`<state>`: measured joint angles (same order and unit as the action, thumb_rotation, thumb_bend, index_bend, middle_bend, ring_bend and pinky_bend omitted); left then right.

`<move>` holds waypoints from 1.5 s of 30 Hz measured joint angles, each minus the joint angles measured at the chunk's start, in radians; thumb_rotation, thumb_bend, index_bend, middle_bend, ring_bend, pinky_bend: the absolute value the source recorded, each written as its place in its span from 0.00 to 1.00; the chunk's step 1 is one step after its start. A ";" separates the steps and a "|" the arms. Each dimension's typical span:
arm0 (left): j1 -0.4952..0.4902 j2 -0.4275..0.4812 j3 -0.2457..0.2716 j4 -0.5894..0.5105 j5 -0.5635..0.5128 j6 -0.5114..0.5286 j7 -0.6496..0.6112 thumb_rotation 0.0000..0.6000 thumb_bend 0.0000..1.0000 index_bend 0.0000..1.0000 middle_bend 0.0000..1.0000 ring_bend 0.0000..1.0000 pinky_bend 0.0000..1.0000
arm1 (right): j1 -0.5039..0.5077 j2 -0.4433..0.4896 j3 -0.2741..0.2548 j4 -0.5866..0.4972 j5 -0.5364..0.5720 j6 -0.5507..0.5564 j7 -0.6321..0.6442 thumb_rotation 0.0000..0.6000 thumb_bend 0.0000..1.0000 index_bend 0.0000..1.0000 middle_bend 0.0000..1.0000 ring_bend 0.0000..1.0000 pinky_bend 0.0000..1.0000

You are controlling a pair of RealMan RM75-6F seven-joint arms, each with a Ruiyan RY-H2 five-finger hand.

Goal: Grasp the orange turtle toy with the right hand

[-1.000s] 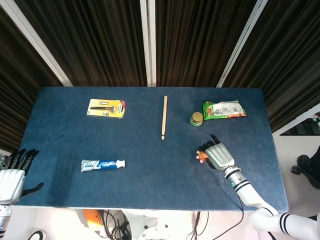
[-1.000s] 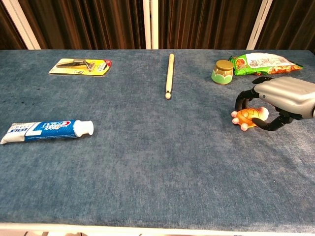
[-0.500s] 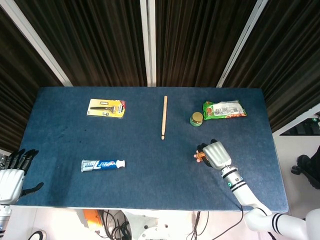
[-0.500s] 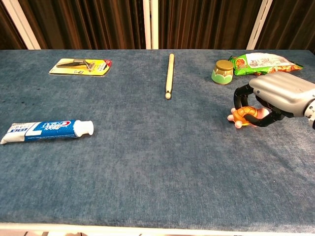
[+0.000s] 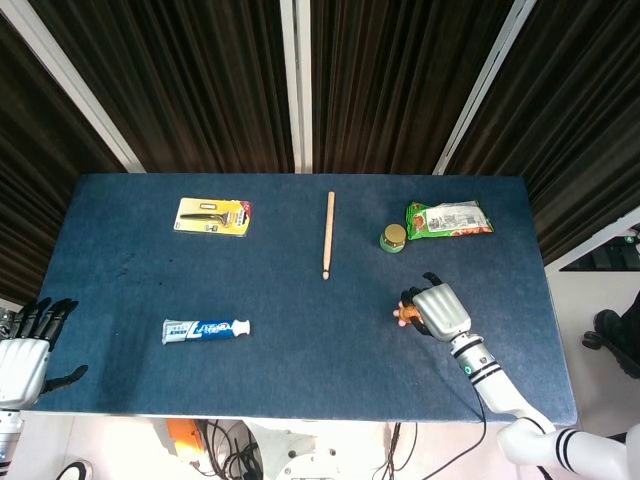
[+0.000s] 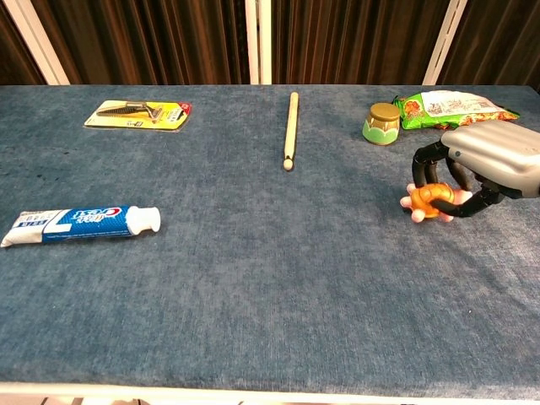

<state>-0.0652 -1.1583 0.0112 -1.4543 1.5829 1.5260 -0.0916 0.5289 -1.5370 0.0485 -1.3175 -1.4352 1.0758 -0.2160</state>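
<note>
The orange turtle toy (image 6: 429,201) sat on the blue bench (image 6: 270,278), right side, approx level w/ the toothpaste tube (image 6: 80,223) across from it. Right hand (image 6: 485,164) was curled over it from the right, dark fingers (image 6: 426,160) wrapped round the shell on both sides & touching it; whether the toy was lifted clear of the cloth can't be told. In the head view the toy (image 5: 405,314) peeked out just left of the hand (image 5: 438,311). Probably light, small, smooth plastic or rubber, rounded shell, so prone to squirt out; best hold looked to be across the shell's sides, not the stubby legs. Near behind: small green jar (image 6: 382,123) & snack bag (image 6: 447,107). Further off: drumstick (image 6: 291,129), carded razor (image 6: 138,114). Left hand (image 5: 22,352) hung off the bench edge, fingers spread, holding nothing.
</note>
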 measured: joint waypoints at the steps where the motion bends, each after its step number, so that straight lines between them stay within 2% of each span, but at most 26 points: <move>1: 0.000 -0.001 0.000 0.000 0.000 0.001 0.001 1.00 0.12 0.09 0.08 0.00 0.01 | -0.001 0.008 0.001 -0.008 0.003 -0.001 0.003 1.00 0.15 0.46 0.41 0.28 0.07; 9: 0.000 0.001 0.000 -0.007 0.003 0.002 0.008 1.00 0.12 0.09 0.08 0.00 0.01 | -0.008 0.053 0.002 -0.057 0.017 -0.012 0.013 1.00 0.15 0.38 0.35 0.25 0.06; 19: 0.000 0.001 0.001 -0.007 0.001 -0.001 0.009 1.00 0.12 0.09 0.08 0.00 0.01 | -0.003 0.051 -0.006 -0.064 0.023 -0.037 -0.014 1.00 0.15 0.38 0.35 0.25 0.05; 24: 0.000 0.000 0.000 -0.003 -0.002 -0.003 0.003 1.00 0.12 0.09 0.08 0.00 0.01 | 0.004 0.027 0.000 -0.044 0.028 -0.042 -0.033 1.00 0.20 0.51 0.39 0.31 0.07; 26: 0.001 0.000 0.000 0.000 -0.003 -0.004 0.001 1.00 0.12 0.09 0.08 0.00 0.01 | 0.006 0.016 0.002 -0.032 0.028 -0.041 -0.042 1.00 0.22 0.58 0.45 0.37 0.10; 30: 0.002 0.000 -0.001 0.006 -0.007 -0.004 -0.007 1.00 0.12 0.09 0.08 0.00 0.01 | 0.009 -0.009 0.010 -0.008 0.029 -0.031 -0.056 1.00 0.31 0.76 0.62 0.55 0.21; 33: 0.002 0.000 -0.001 0.009 -0.007 -0.003 -0.012 1.00 0.12 0.09 0.08 0.00 0.01 | 0.011 -0.027 0.013 0.014 0.031 -0.027 -0.075 1.00 0.37 0.86 0.69 0.62 0.27; 37: 0.003 0.000 -0.001 0.012 -0.008 -0.003 -0.017 1.00 0.12 0.09 0.08 0.00 0.01 | 0.009 -0.047 0.015 0.031 0.028 -0.010 -0.086 1.00 0.51 0.99 0.81 0.74 0.38; 40: 0.003 0.001 -0.001 0.013 -0.006 -0.001 -0.019 1.00 0.12 0.09 0.08 0.00 0.01 | 0.007 -0.058 0.016 0.044 0.021 0.004 -0.087 1.00 0.53 1.00 0.84 0.78 0.44; 45: 0.004 0.003 -0.001 0.011 -0.004 0.003 -0.017 1.00 0.12 0.09 0.08 0.00 0.01 | 0.002 -0.059 0.018 0.046 0.019 0.015 -0.084 1.00 0.54 1.00 0.85 0.79 0.46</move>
<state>-0.0608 -1.1557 0.0099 -1.4435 1.5793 1.5289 -0.1084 0.5306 -1.5960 0.0661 -1.2713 -1.4162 1.0905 -0.3000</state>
